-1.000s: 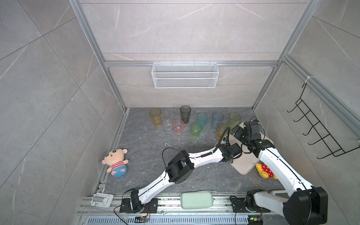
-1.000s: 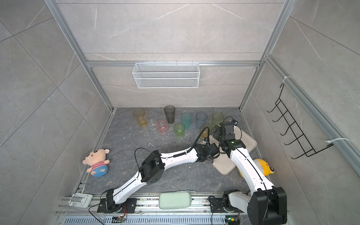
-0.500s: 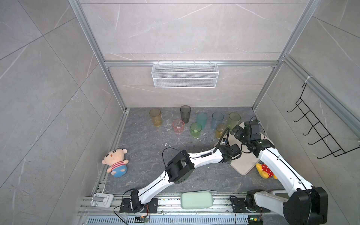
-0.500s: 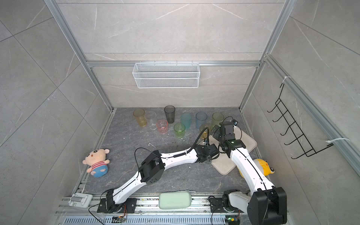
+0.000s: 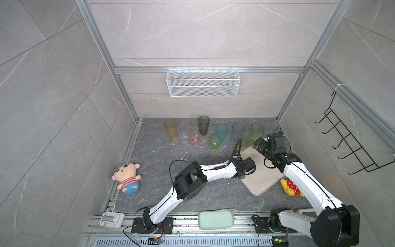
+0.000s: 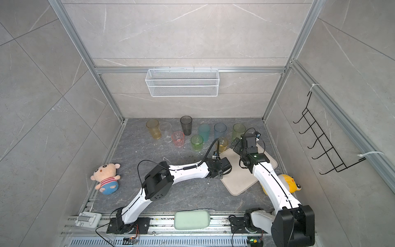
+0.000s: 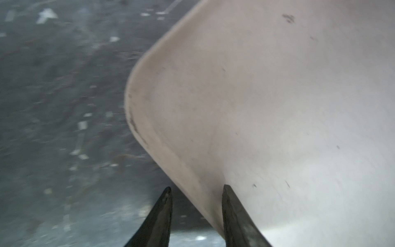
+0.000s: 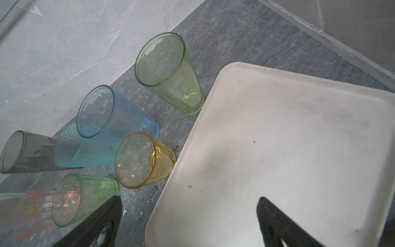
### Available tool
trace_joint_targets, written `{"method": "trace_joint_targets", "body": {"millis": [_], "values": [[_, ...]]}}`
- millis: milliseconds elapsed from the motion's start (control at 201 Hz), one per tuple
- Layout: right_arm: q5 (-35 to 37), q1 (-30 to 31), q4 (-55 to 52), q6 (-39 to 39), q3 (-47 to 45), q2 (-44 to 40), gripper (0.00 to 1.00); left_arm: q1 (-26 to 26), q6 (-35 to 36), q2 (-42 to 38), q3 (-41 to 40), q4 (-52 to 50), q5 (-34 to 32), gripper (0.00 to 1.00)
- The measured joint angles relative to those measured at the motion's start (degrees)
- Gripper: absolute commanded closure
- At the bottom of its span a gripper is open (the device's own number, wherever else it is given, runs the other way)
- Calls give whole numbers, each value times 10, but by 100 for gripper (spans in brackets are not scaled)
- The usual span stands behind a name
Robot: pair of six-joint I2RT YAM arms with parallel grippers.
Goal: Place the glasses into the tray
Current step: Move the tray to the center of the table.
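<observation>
Flat cream-beige rectangular tray (image 5: 265, 177) lies on dark grey stone floor (image 5: 162, 154). Left gripper (image 7: 195, 189): fingers partly spread, straddling tray's left rim, one over floor, one on tray's inner face, rim not clamped. Right gripper (image 8: 189, 198): spread wide, hovering over tray's far corner. Nine see-through tinted tumblers (image 5: 203, 126) stand on floor along back wall (image 5: 203, 107), outside tray; short amber tumbler (image 8: 143, 160), tall green tumbler (image 8: 168, 72) just beside tray edge.

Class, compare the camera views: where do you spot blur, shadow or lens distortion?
Left wrist view: floor streaked by motion blur, tray rim soft. Right wrist view: amber glass crisp, a soft shadow on the tray, right tool defocused. Both top views: the wide lens splays the frame posts outward.
</observation>
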Motion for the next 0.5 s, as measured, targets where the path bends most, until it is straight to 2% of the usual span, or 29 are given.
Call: {"method": "trace_joint_targets", "body": {"millis": [90, 149, 294, 498], "values": [[-3, 0, 0, 0, 0, 5, 1, 11, -8, -19, -30, 5, -8, 65], [-7, 0, 0, 0, 0, 7, 1, 19, -14, -35, -58, 14, -10, 73], [-15, 0, 3, 0, -1, 8, 1, 39, -21, -92, -150, 44, -10, 73], [-21, 0, 4, 0, -3, 9, 0, 59, -28, -136, -212, 68, -11, 78]]}}
